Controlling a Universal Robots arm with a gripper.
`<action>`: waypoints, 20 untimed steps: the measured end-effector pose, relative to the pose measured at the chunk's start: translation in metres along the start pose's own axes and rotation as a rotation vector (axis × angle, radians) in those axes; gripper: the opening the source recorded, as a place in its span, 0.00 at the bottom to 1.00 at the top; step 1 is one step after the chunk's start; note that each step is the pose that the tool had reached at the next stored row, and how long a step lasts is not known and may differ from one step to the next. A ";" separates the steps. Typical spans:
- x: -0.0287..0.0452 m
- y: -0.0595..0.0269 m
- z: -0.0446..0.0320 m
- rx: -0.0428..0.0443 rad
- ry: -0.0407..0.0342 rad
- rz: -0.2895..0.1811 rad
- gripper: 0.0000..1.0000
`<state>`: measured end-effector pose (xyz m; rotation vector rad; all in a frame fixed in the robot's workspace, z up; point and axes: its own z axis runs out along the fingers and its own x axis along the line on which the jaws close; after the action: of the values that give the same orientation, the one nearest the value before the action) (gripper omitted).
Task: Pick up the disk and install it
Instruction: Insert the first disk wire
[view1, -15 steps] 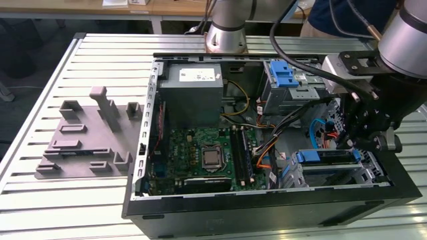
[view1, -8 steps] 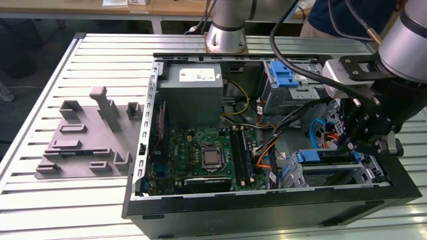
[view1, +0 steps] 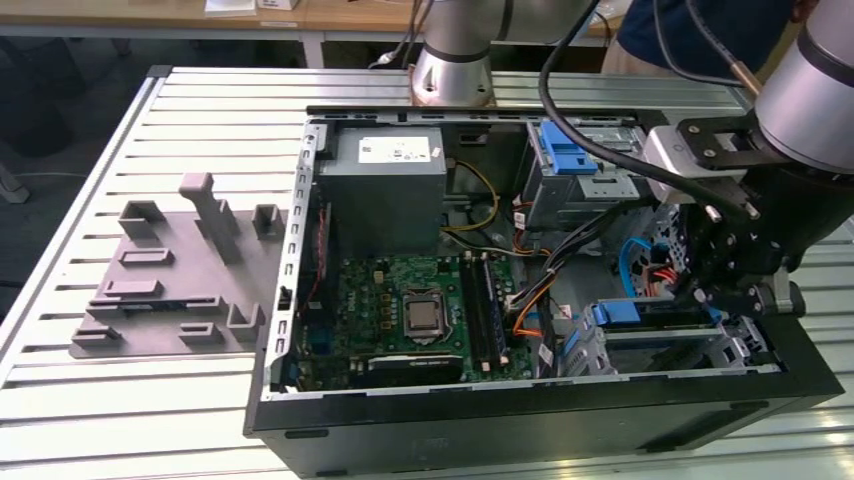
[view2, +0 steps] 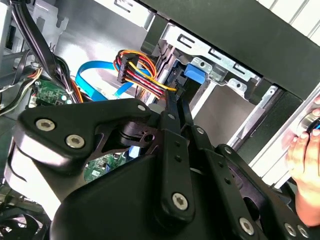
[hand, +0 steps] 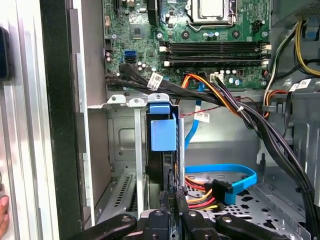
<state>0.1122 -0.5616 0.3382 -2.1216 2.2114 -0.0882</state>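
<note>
The gripper (hand: 172, 202) is showing matt black metal links with bright steel screws. The disk (hand: 163, 135) is wearing smooth blue plastic on its carrier, beside bare grey sheet-metal bay walls (hand: 122, 145). The motherboard (view1: 400, 310) is looking matt green, and the table (view1: 94, 150) beneath the case is showing ribbed, brushed aluminium.

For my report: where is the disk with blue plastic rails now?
In the exterior view, the disk sits in the drive cage at the case's right, below the gripper.
</note>
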 end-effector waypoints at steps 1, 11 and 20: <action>0.0000 0.0002 0.0004 -0.0001 -0.0005 -0.002 0.16; 0.0001 0.0011 0.0035 -0.0006 -0.0053 -0.025 0.16; 0.0001 0.0013 0.0054 -0.0007 -0.0068 -0.028 0.16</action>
<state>0.1114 -0.5616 0.3328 -2.1504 2.1785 -0.0818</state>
